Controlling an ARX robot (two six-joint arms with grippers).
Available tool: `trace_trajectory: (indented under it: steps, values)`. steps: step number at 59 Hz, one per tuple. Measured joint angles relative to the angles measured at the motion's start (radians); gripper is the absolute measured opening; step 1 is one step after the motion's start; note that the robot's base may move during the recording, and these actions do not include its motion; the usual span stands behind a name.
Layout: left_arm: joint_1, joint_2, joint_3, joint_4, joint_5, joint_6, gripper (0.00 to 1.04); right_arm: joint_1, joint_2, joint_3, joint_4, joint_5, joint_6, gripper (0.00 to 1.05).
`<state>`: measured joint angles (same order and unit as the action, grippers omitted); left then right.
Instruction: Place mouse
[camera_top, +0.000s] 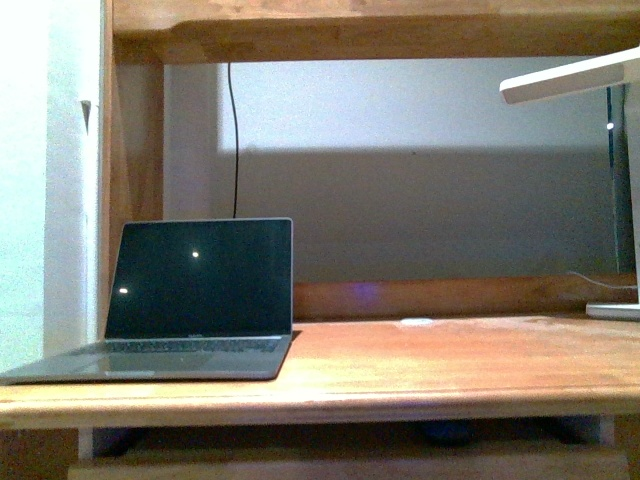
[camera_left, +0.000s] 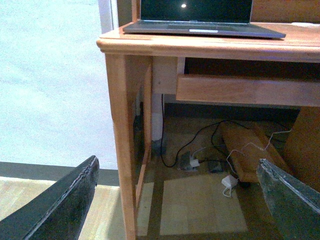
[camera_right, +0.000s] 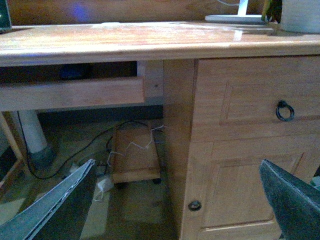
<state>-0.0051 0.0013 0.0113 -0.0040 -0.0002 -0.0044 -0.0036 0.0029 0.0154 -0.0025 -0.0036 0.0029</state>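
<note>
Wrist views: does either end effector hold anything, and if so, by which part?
Nothing is held. The left end effector and the right end effector are both open, with nothing between their two sides.

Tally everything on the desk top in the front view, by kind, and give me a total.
Laptop: 1
Desk lamp: 1
Small white disc: 1
Total: 3
</note>
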Motion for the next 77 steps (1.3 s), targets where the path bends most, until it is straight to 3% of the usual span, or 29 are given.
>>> trace_trajectory:
  steps: [8, 12, 17, 26, 33, 41, 51, 59, 77]
  values:
    - [0.001, 0.001, 0.000, -0.001, 0.003, -0.002, 0.97, 0.000, 0.000, 0.000, 0.000, 0.000, 0.000, 0.97]
    - [0.052, 0.095, 0.056, -0.138, 0.135, -0.059, 0.97, 0.000, 0.000, 0.000, 0.000, 0.000, 0.000, 0.97]
    - [0.135, 0.246, 0.077, -0.112, 0.243, -0.050, 0.97, 0.000, 0.000, 0.000, 0.000, 0.000, 0.000, 0.97]
    - [0.264, 0.554, 0.120, 0.157, 0.378, 0.157, 0.97, 0.000, 0.000, 0.000, 0.000, 0.000, 0.000, 0.97]
    - [0.308, 0.911, 0.190, 0.504, 0.410, 0.476, 0.97, 0.000, 0.000, 0.000, 0.000, 0.000, 0.000, 0.97]
    - [0.289, 1.276, 0.280, 0.834, 0.425, 0.805, 0.97, 0.000, 0.000, 0.000, 0.000, 0.000, 0.000, 0.97]
    - [0.200, 1.591, 0.394, 1.046, 0.475, 1.109, 0.97, 0.000, 0.000, 0.000, 0.000, 0.000, 0.000, 0.97]
    - [0.101, 1.815, 0.545, 1.091, 0.524, 1.291, 0.97, 0.000, 0.000, 0.000, 0.000, 0.000, 0.000, 0.97]
    - [0.039, 1.997, 0.742, 1.029, 0.550, 1.402, 0.97, 0.000, 0.000, 0.000, 0.000, 0.000, 0.000, 0.97]
